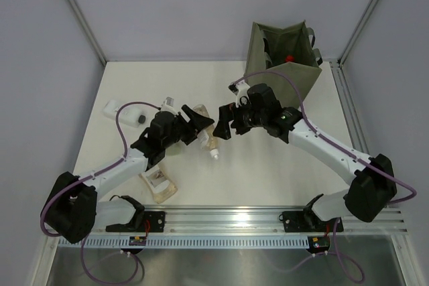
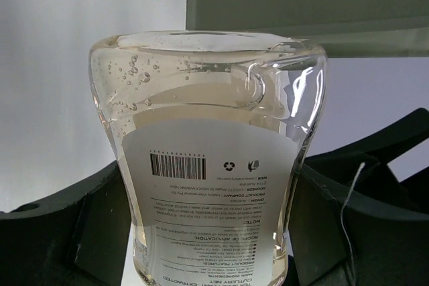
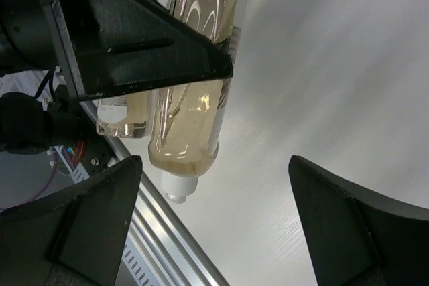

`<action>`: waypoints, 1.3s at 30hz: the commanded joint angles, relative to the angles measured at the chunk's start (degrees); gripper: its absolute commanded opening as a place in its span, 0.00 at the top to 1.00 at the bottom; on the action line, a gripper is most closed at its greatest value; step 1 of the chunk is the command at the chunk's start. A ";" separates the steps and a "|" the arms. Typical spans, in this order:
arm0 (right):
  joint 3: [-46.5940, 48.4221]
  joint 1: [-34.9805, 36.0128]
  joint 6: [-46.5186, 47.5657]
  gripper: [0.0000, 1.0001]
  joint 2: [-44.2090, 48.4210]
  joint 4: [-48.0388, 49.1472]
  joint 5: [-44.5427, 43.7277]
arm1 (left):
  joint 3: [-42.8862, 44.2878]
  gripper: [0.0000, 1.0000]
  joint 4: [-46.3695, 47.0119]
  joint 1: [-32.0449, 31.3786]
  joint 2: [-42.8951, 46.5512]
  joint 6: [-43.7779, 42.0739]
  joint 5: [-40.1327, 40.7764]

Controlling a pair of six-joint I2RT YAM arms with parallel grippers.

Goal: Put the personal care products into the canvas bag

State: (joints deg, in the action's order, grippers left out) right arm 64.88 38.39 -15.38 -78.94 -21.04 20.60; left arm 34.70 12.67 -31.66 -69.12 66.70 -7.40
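My left gripper [image 1: 192, 126] is shut on a clear bottle of amber liquid [image 1: 209, 141], held above the table with its white spout [image 1: 214, 155] toward the near edge. In the left wrist view the bottle [image 2: 208, 132] fills the frame, label and barcode facing me, between the gripper [image 2: 214, 232]. My right gripper [image 1: 224, 122] stands open just right of it; in its own view the gripper [image 3: 214, 226] is wide open and the bottle [image 3: 194, 112] hangs at upper left. The olive canvas bag [image 1: 281, 65] stands open at the back right, a red cap [image 1: 289, 57] inside.
A flat white bottle [image 1: 124, 110] lies at the left, behind my left arm. A second amber bottle [image 1: 159, 186] lies on the table near the front left. A metal rail [image 1: 228, 218] runs along the near edge. Grey walls enclose the table.
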 commanded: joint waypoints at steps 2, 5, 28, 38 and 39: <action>6.65 2.12 -0.62 0.01 -4.98 -1.11 -5.13 | 4.06 1.00 7.54 0.02 3.82 2.03 1.86; 9.02 4.58 -0.62 0.01 -8.24 -2.25 -6.45 | 2.75 1.00 9.56 0.02 4.00 2.30 0.99; 13.26 5.64 7.02 0.73 -15.29 -5.06 -1.09 | 0.37 0.93 32.94 -0.77 -2.95 19.00 -4.11; 11.93 -9.20 11.51 1.00 -9.83 -5.33 27.33 | 0.90 0.14 30.40 -0.77 -2.16 14.87 -8.07; 11.76 -10.17 11.34 1.00 -9.57 -4.98 29.04 | 0.98 0.12 30.05 -0.68 -2.16 14.26 -8.33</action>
State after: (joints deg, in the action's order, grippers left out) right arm 76.18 33.63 -3.73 -92.71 -27.68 34.46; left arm 32.53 30.02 -32.38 -74.00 82.02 -11.46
